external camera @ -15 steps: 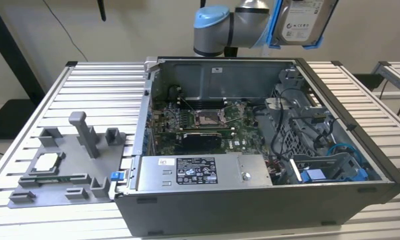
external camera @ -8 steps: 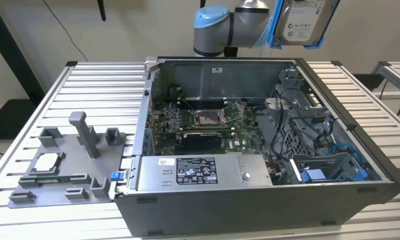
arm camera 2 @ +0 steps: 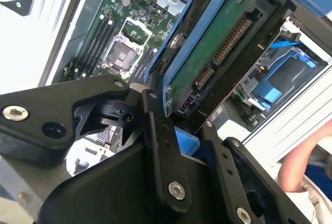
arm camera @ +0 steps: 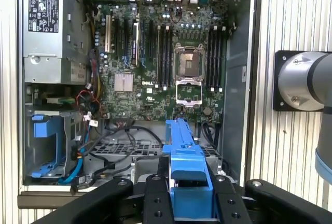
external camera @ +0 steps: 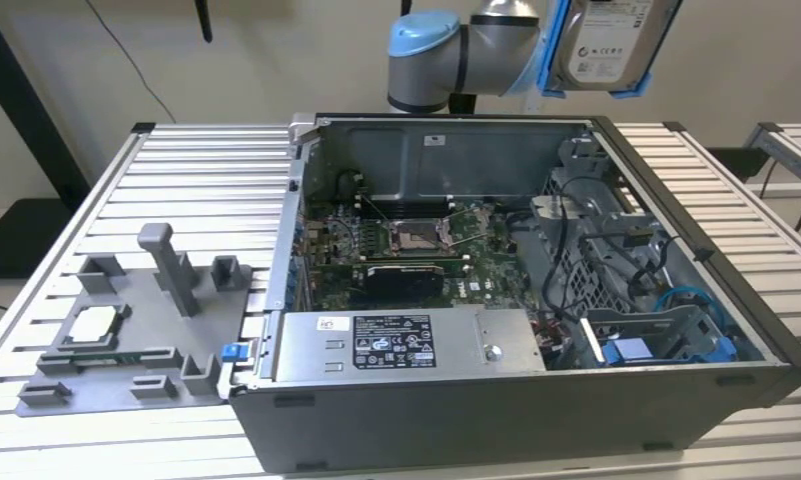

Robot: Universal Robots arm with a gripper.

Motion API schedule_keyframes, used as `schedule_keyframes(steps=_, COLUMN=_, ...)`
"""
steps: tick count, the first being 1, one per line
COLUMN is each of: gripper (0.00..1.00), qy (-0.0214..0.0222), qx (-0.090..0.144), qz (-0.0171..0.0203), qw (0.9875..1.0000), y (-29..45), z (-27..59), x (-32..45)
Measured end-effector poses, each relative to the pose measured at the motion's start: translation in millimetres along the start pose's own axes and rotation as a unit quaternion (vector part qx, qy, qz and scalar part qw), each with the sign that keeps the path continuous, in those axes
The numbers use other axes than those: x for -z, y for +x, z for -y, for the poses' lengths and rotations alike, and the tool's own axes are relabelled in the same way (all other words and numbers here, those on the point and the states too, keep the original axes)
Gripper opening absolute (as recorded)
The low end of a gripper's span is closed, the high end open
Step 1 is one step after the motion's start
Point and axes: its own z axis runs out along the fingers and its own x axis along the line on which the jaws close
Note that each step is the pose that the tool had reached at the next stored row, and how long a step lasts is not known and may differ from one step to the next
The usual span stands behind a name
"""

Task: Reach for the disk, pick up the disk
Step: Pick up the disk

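From where I stand the pick-up looks done: the gripper (arm camera 2: 179,130) has its black jaws closed tight on the disk (arm camera 2: 207,47), which hangs clear above the open computer case (external camera: 720,375). To do this well, I'd judge the hold should stay square on the blue plastic frame, since the metal faces are smooth and could slip. Left of the jaws lies the green motherboard (arm camera 2: 111,32) with its square socket; between them sits the drive's green circuit face with gold pins; right of them, the blue bracket (arm camera 2: 275,81), empty, in its bay.
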Motion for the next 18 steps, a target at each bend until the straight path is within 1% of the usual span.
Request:
schedule_keyframes(steps=4, gripper=0.00, qy=0.0000, qx=0.000, qz=0.0000, qw=1.0000, y=0.2, z=5.4, x=-0.1)
schedule_keyframes(steps=6, gripper=0.00, qy=-0.0001, qx=0.000, qz=-0.0001, qw=1.0000, y=2.2, z=7.4, x=0.0)
schedule_keyframes(steps=13, gripper=0.00, qy=-0.0001, qx=0.000, qz=-0.0002, qw=1.0000, y=19.4, z=7.9, x=-0.2)
schedule_keyframes(steps=16, gripper=0.00, qy=-0.0001, qx=0.000, qz=-0.0002, qw=1.0000, y=25.8, z=7.8, x=-1.2)
schedule_keyframes(steps=18, gripper=0.00, qy=0.0000, qx=-0.001, qz=-0.0001, qw=1.0000, y=28.8, z=7.7, x=-1.8)
